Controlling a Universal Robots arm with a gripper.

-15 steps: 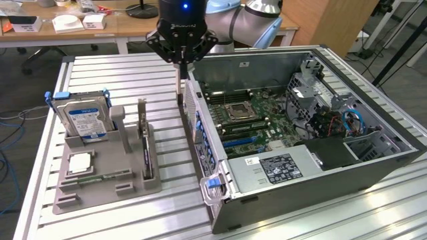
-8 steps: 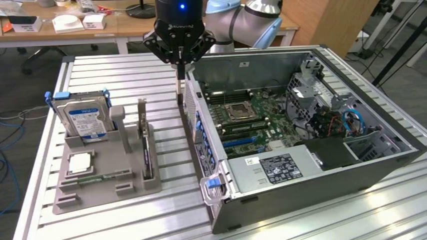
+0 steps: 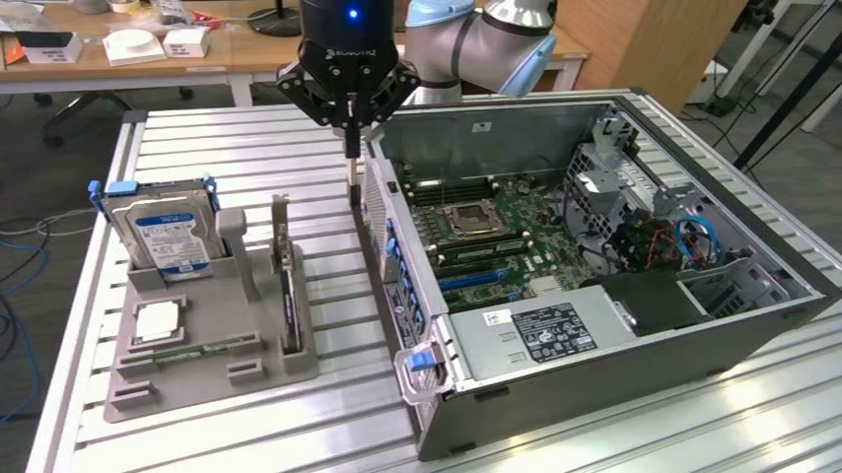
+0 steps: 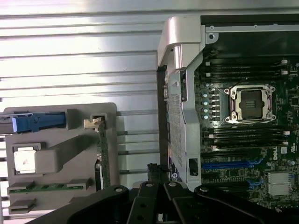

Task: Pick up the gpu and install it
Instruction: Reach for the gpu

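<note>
My hand (image 3: pixel 353 192) hung with its fingers pressed together and nothing between them, over the slatted table (image 3: pixel 237 148). It was in the gap between the gray holder (image 3: pixel 256 379) and the open computer case (image 3: pixel 684 379). In the wrist view the fingertips of my hand (image 4: pixel 154 169) sat just beside the case's (image 4: pixel 180 42) outer wall.

The gpu (image 3: pixel 286 291) was not in my grasp. It stood on its edge in a slot of the holder, on the exterior view's left of my hand, lower and nearer. It stood apart from my fingers, with its metal bracket rising at the far end. From the wrist it showed as a dark gray strip (image 4: pixel 104 158) along the holder's right side.

Farther to the exterior view's left, the hard drive (image 3: pixel 165 232) stood upright in the same holder. A memory stick (image 3: pixel 197 350) lay flat near its front. Inside the case the motherboard (image 3: pixel 494 241) lay bare.
</note>
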